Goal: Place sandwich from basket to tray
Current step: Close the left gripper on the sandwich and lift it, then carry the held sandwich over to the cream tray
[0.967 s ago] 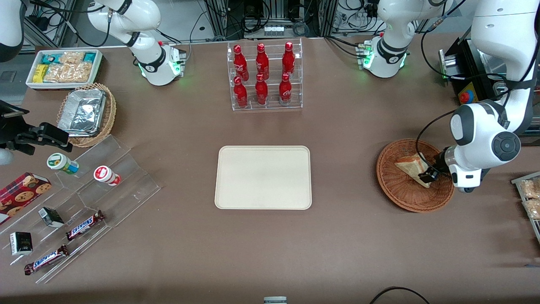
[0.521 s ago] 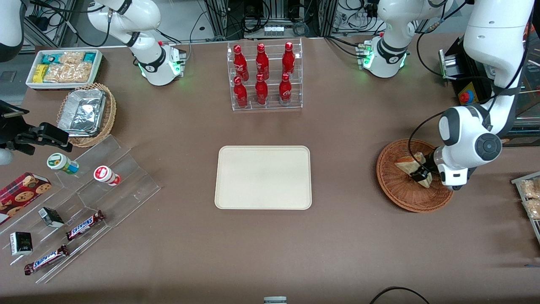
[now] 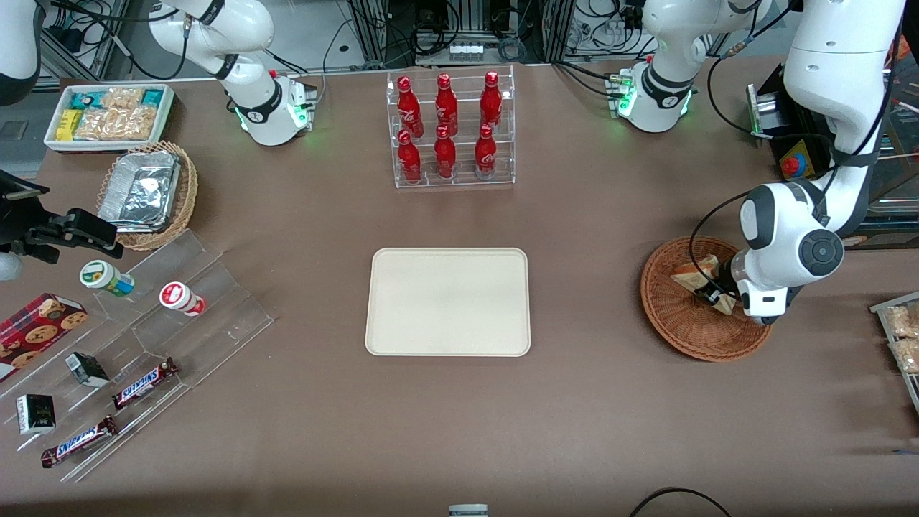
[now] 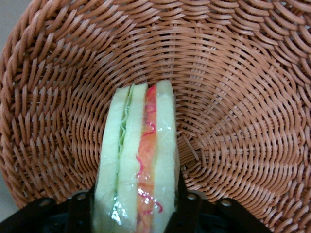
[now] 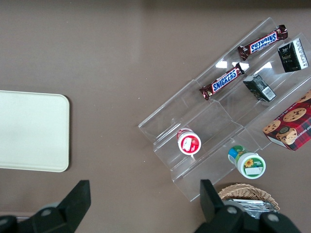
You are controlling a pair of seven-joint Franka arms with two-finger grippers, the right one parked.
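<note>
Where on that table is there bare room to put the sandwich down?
The flat cream-beige tray is bare across its surface, with brown table around it. It is crowded at the parked arm's end: clear acrylic shelves with snacks. The gripper is shut on the triangular sandwich in the reddish-brown wicker basket.

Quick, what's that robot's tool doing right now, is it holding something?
Working arm's tool: shut on the sandwich, over the basket.

Front view overlooks whole table (image 3: 574, 402); left wrist view sits close inside basket (image 4: 252, 97).
</note>
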